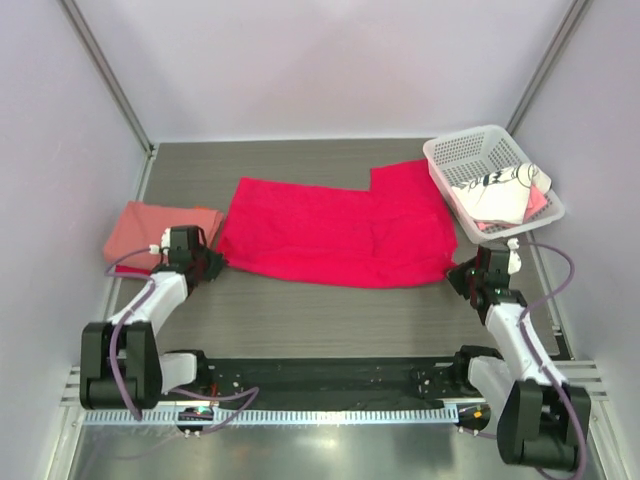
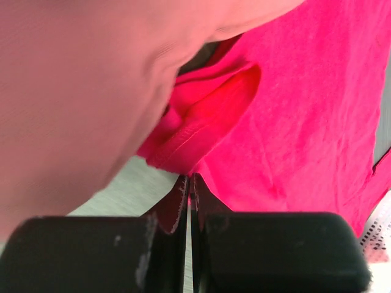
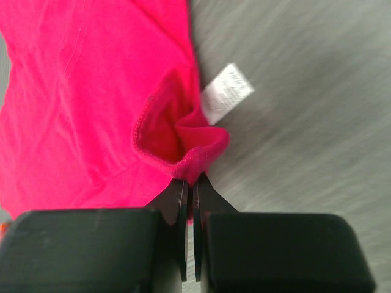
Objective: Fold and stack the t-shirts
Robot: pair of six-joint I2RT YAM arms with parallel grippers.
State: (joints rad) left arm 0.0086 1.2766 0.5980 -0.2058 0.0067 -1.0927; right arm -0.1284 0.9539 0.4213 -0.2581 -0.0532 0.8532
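Observation:
A bright crimson t-shirt lies spread across the middle of the table. My left gripper is at its near left corner, jaws shut on the hem. At the shirt's near right corner my right gripper is shut, pinching a bunched bit of hem just below the small white label. A folded salmon-pink t-shirt rests at the left, beside my left gripper, and fills the upper left of the left wrist view. A white dark-printed t-shirt lies in the basket.
The white lattice basket stands tilted at the back right, its near end close to my right gripper. Grey walls and metal posts close in the table on the left, back and right. The arms' bases sit on a black rail along the near edge.

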